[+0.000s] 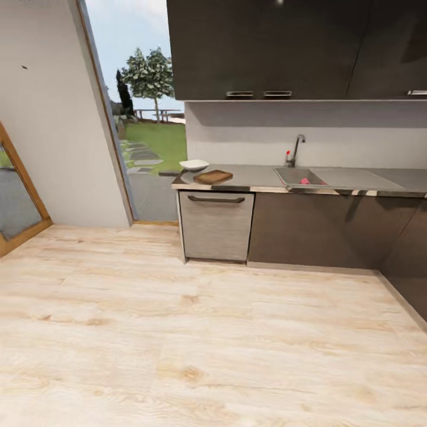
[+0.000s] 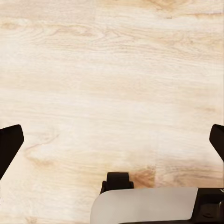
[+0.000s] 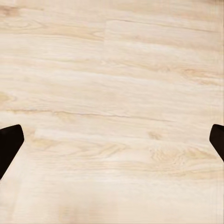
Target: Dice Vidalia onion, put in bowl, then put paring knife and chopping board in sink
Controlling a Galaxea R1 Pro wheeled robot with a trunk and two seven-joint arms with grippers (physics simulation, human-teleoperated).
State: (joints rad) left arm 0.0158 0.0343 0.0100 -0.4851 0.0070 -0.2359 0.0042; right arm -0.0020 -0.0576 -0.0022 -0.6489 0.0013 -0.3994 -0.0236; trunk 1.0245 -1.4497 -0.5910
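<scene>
Across the room, the grey countertop (image 1: 255,175) runs along the back wall. The steel sink (image 1: 292,177) with its chrome tap (image 1: 294,149) holds the pinkish-red Vidalia onion (image 1: 305,181). Left of it lie the brown chopping board (image 1: 213,176) and the white bowl (image 1: 194,165). The paring knife is too small to make out. My left gripper (image 2: 112,140) is open over bare wooden floor, its dark fingertips (image 2: 9,144) far apart. My right gripper (image 3: 112,142) is open too, above floor planks, with nothing between its fingertips (image 3: 8,145).
Light wood floor (image 1: 178,332) stretches between me and the cabinets. A dishwasher front (image 1: 216,224) sits under the board. Dark wall cabinets (image 1: 284,47) hang above. A glass door (image 1: 142,118) to the garden stands at the left. My base (image 2: 144,205) shows in the left wrist view.
</scene>
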